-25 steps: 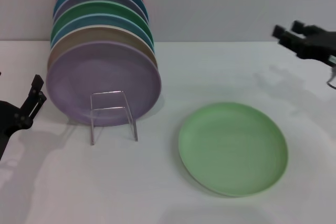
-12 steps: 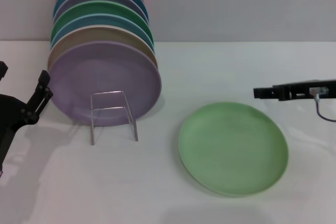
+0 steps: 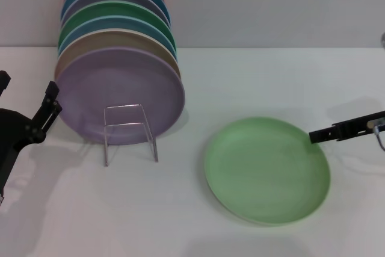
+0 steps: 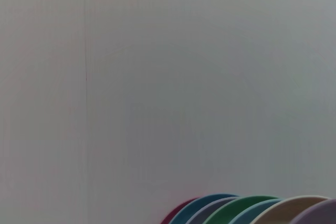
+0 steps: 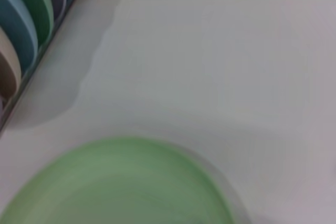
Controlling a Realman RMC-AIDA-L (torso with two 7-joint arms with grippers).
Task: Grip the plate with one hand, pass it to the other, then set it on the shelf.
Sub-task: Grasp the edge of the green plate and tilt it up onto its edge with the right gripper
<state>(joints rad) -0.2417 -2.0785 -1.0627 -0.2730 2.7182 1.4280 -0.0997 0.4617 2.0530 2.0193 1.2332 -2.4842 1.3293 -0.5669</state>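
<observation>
**Right gripper at the plate's rim**

Right gripper (image 3: 317, 135) is shown low beside the mint-green plate (image 3: 266, 170), which lies flat on the white table (image 3: 252, 82); its finger state cannot be told. Left gripper (image 3: 51, 99), spread, is held beside the rack (image 3: 129, 132).

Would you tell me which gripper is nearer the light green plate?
Right. The right gripper reaches the plate's right rim; the left gripper sits far left, beyond the rack.
</observation>
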